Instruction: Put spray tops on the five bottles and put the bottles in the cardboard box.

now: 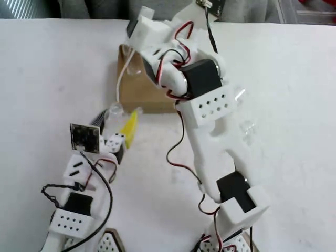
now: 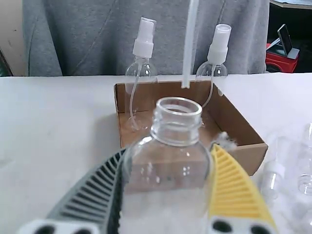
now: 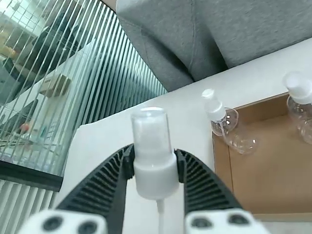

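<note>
Cardboard box with two capped bottles; one uncapped bottle between fingers.

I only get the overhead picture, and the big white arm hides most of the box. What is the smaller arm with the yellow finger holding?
Observer: The left gripper is shut on a clear bottle; its neck is open, with no top on it.
Operator: And the big arm?
Observer: The right gripper clamps a white spray top; its tube ends just above that open neck.
Operator: Anything in the box?
Observer: Two topped bottles stand in the cardboard box.
</note>
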Controlling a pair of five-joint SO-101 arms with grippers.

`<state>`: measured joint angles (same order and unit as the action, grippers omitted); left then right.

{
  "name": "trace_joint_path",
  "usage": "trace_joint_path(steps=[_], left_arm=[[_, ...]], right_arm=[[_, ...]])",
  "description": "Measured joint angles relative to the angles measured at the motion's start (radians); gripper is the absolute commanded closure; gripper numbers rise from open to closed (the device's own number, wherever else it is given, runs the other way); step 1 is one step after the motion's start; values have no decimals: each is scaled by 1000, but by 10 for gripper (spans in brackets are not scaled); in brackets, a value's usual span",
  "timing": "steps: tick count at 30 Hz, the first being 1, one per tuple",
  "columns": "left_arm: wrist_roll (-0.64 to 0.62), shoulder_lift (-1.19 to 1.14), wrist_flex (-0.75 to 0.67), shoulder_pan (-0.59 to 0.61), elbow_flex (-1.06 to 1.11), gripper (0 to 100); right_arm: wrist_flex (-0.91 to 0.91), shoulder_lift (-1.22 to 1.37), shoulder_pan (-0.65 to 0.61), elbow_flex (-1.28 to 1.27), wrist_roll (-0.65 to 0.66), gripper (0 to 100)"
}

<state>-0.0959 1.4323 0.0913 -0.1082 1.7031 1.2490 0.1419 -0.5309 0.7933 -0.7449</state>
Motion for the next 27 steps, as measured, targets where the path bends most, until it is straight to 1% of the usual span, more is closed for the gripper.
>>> trace_joint_path(steps=[6,16,27], left_arm=[[0,0,0,0,0,980],[0,0,0,0,0,980],[0,0,0,0,0,980]], right_arm=[[3,0,-5,0,0,981],[25,0,-66,2,0,981],[55,0,-64,0,0,981]])
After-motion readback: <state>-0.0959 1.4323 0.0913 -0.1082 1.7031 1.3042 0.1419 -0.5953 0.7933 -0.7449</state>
